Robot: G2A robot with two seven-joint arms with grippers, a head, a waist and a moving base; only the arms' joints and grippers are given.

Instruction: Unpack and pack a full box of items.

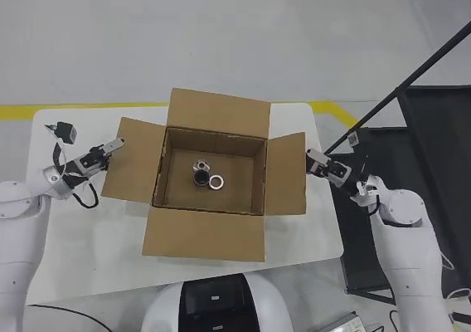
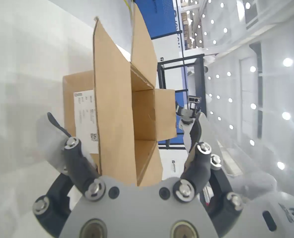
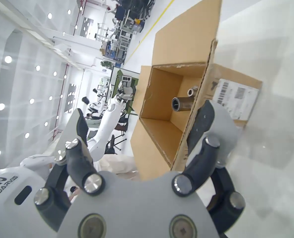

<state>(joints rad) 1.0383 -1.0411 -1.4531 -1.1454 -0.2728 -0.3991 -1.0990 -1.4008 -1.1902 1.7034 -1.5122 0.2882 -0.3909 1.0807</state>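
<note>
An open cardboard box (image 1: 219, 112) stands in the middle of the white table (image 1: 78, 249), all flaps folded outward. On its floor lie a dark metal tube (image 1: 199, 173) (image 3: 180, 104) and a small pale ring (image 1: 216, 181) (image 3: 192, 91). My left gripper (image 1: 118, 146) (image 2: 127, 127) is at the outer edge of the box's left flap (image 2: 109, 95), open, with the flap's edge standing between its fingers. My right gripper (image 1: 311, 158) (image 3: 142, 122) is at the right flap (image 3: 199, 110), open as well, that flap passing close by one finger (image 3: 206, 117).
A black metal rack (image 1: 443, 141) stands just off the table's right side, close behind the right arm. A yellow line (image 1: 20, 110) runs on the floor beyond the table's far edge. Printed labels (image 2: 85, 115) (image 3: 233, 97) are stuck on the box's outer walls.
</note>
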